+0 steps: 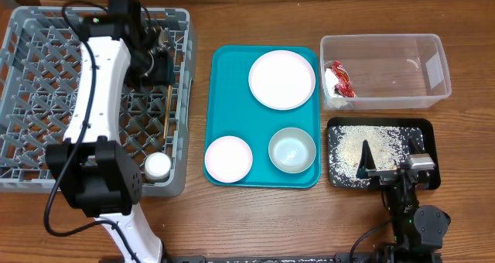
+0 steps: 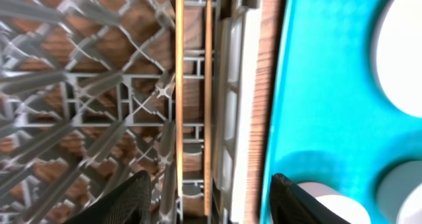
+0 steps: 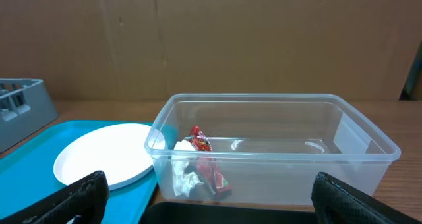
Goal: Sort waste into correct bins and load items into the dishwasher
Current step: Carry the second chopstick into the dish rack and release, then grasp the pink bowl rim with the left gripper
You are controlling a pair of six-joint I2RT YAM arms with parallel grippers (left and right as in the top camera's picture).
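**A:** Quick check on where we're at. Both chopsticks lie flat in the dish rack, side by side along its right wall, top-centre of the left wrist view. Our left end effector hangs right over them, fingers part open, nothing in it. We'd read that as a let-go pose, not a grab.

**B:** Agreed. Waste looks sorted too. The snack wrapper sits at the left end of the clear tub, upper right of the overhead. The rice grains are spread across the black tray just below it. Dry trash in one bin, food in the other, we figure.

**A:** And our right end effector?

**B:** Wide open and empty, held up over the black tray, facing the tub.

**A:** So the white plate, pinkish bowl and greenish bowl on the teal tray, mid-frame, are what's left to rack.

**B:** Yep. The left arm's nearest the rack, so we'd send that one.
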